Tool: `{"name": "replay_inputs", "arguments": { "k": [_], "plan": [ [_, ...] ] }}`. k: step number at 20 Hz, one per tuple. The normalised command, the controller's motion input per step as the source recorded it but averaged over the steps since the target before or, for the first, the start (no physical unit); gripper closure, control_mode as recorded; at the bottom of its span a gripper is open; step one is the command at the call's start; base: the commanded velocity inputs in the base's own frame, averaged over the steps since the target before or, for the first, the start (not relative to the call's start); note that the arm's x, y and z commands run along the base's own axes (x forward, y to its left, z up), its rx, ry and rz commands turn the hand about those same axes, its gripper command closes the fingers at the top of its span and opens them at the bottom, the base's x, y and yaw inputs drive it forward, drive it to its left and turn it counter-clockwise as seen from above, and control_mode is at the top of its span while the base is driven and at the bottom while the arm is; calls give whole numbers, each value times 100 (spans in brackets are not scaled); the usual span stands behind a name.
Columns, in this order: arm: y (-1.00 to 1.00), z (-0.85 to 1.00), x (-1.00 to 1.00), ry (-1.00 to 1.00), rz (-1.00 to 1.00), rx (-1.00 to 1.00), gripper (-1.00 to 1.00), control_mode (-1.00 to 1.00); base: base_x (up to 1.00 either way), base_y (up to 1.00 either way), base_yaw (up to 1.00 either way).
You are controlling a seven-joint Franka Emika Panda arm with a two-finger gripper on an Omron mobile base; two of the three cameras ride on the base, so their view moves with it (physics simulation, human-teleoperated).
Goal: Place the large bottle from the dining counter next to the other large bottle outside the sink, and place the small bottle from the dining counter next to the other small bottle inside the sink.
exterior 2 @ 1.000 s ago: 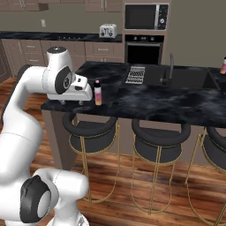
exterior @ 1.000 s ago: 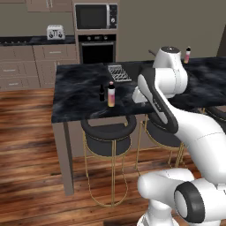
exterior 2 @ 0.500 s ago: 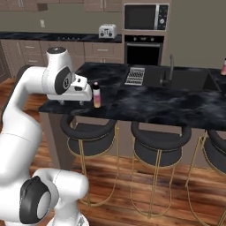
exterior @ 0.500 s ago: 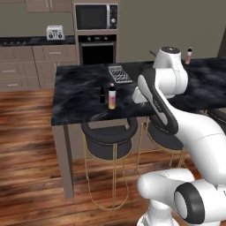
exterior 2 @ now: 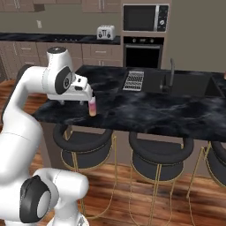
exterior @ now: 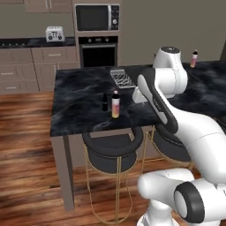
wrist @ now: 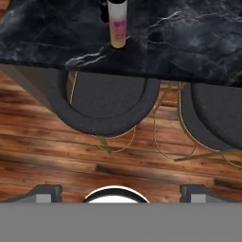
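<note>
Left base view. Dining counter (exterior: 84, 103), black marble with white veins, runs across the middle of the frame. Two bottles stand on it near its front edge: the small bottle (exterior: 105, 102), all black, and just to its right the large bottle (exterior: 115, 104), pink above and yellow below with a dark cap. They stand upright, just beside each other; whether they touch I cannot tell. Behind them lies the ribbed drain rack (exterior: 122, 78). Far back right on the counter stands another pink-yellow bottle (exterior: 194, 58), upright, well apart from the pair. The white arm rises from lower right and bends over the counter's right part; its hand is hidden behind its own links. Two round black stools (exterior: 113, 148) sit under the counter edge. Toaster (exterior: 54, 33) on the rear wall counter, microwave (exterior: 97, 17) above the oven.

Right base view. The arm comes up at left, hand reaching over the counter's left end. The large bottle (exterior 2: 92, 107) stands just below the hand, clear of it. The sink (exterior 2: 183, 84) is a dark recess to the right with a curved faucet (exterior 2: 171, 70); the drain rack (exterior 2: 133, 80) lies at its left. The sink sits well apart from the large bottle.

Hand view. Gripper (wrist: 121, 193) finger tips stand wide apart at the bottom, jaws spread with nothing between them. Beyond them are wood floor (wrist: 56, 146) and stool seats, then the counter edge with the large bottle (wrist: 117, 27) near it.
</note>
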Motion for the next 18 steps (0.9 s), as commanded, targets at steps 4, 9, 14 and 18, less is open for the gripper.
{"name": "replay_inputs", "arguments": {
  "k": [4, 9, 14, 18],
  "plan": [
    [0, 0, 0, 0, 0, 0, -100, 100, 47, 0, 0],
    [0, 0, 0, 0, 0, 0, -100, 100, 44, 0, 0],
    [0, 0, 0, 0, 0, 0, -100, 100, 41, 0, 0],
    [0, 0, 0, 0, 0, 0, -100, 100, 38, 0, 0]
  ]
}}
